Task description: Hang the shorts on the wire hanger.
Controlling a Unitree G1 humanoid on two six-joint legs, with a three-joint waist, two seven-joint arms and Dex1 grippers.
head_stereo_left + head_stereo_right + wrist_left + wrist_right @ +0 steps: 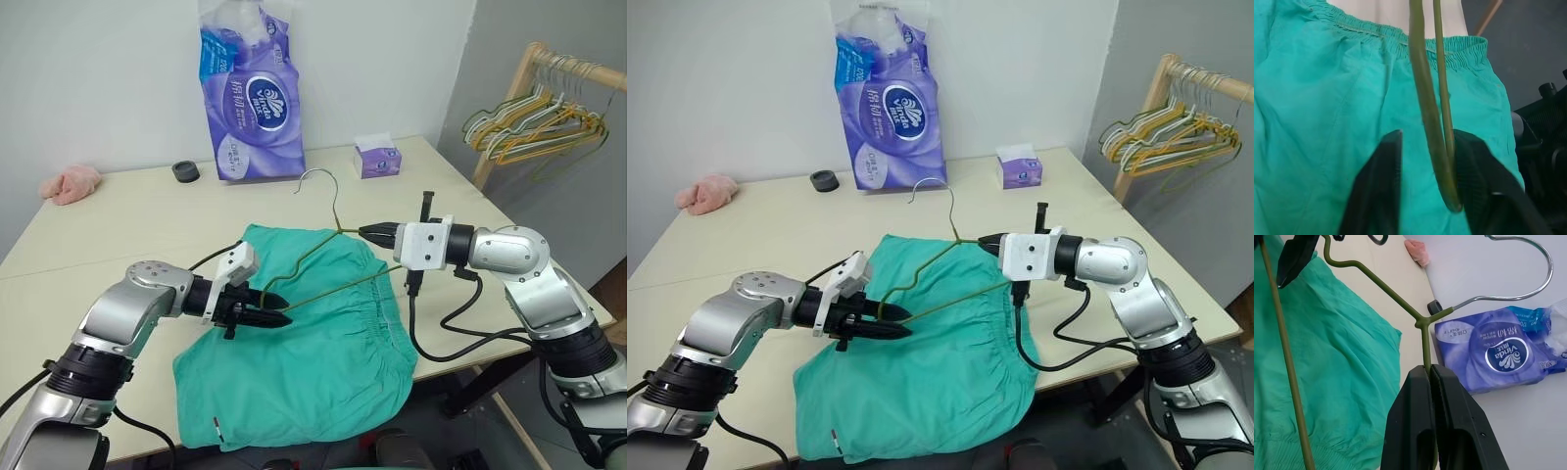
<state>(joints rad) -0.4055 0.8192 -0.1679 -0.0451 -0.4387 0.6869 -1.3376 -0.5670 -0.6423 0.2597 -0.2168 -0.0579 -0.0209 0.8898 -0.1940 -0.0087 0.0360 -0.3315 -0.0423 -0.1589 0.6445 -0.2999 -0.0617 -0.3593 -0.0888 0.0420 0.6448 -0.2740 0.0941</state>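
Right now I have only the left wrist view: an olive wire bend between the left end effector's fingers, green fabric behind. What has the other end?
Observer: The right end effector is shut on the wire hanger, beside its hook's neck.
Operator: Are the shorts on it yet?
Observer: No. The shorts lie spread on the table, with the hanger over them.
Operator: Anything nearby to avoid?
Observer: A purple tissue pack stands at the table's far edge.

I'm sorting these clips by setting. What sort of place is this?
Probably a room set up for laundry practice: a pale table against a white wall, a wooden rack of hangers beside it, and a pack of tissue on the table.
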